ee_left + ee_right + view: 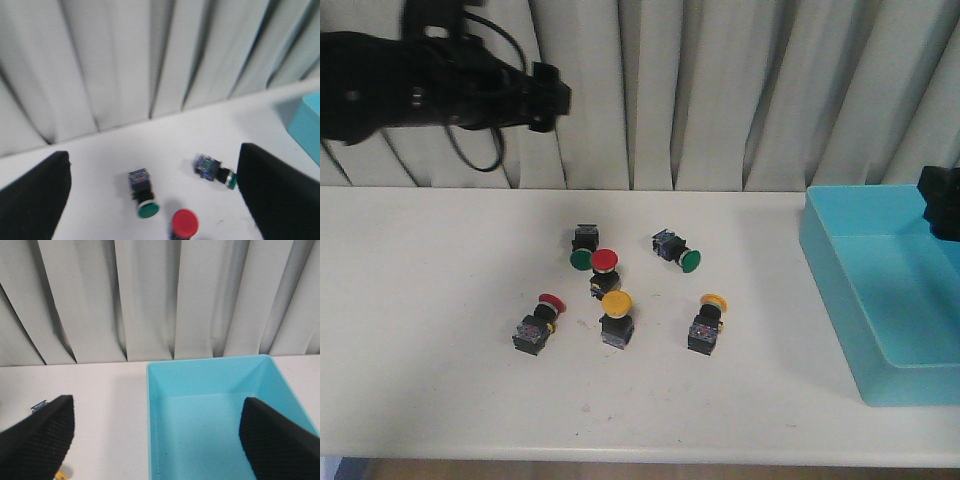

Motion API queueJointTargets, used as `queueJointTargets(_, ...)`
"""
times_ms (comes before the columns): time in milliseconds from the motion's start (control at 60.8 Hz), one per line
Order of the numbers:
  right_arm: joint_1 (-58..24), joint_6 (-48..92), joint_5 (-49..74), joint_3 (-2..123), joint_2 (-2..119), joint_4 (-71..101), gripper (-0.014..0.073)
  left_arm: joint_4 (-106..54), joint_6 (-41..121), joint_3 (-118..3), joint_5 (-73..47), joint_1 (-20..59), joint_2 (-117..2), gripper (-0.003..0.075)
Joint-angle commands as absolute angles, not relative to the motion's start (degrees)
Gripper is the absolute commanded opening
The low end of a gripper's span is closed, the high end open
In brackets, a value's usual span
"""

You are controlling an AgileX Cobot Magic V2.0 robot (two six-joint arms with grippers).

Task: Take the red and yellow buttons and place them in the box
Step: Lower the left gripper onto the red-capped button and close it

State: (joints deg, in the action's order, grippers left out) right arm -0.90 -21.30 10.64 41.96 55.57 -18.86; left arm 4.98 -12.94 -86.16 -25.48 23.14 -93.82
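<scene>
Two red buttons (605, 261) (552, 303) and two yellow buttons (617, 301) (715, 301) sit in a loose cluster mid-table, each on a black body. The light-blue box (837, 272) stands at the table's right end with nothing in it. My left gripper (548, 97) hangs high above the table's far left, open, with nothing between its fingers (35, 200). Its wrist view looks down on one red button (185, 222). My right gripper (940, 205) hovers over the box (215, 430), open and holding nothing, its fingers (280, 440) wide apart. A sliver of a yellow button (61, 475) shows by one finger.
Two green-capped switches (582, 259) (691, 261) lie at the far side of the cluster, seen also in the left wrist view (148, 210) (230, 179). A pleated grey curtain (720, 90) closes off the back. The table's front edge (620, 455) runs near the bottom.
</scene>
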Motion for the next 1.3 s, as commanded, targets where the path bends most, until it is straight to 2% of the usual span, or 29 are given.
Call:
queueJointTargets(0, -0.8, -21.3, 7.6, 44.0, 56.3, -18.7, 0.0624, 3.1, -13.4, -94.4, -27.2, 25.2, -98.9, 0.0615)
queueJointTargets(198, -3.9, -21.2, 8.4, 44.0, 60.7, -19.0, 0.0619, 2.6, -13.4, -107.6, -37.7, 27.8, -113.6, 0.0602)
queueJointTargets(362, -9.1, -20.2, 9.1, 44.0, 64.8, -20.1, 0.0615, 2.6, -13.7, -112.8, -42.5, 27.9, -120.5, 0.0596)
queueJointTargets(576, -12.4, -20.0, 9.0, 44.0, 68.0, -20.5, 0.0611, 2.6, -14.8, -113.6, -45.5, 27.9, -124.2, 0.0594)
queueJointTargets(1284, -12.4, -20.0, 8.7, 44.0, 68.6, -18.7, 0.0596, 2.7, -14.5, -114.0, -46.3, 27.8, -130.2, 0.0594)
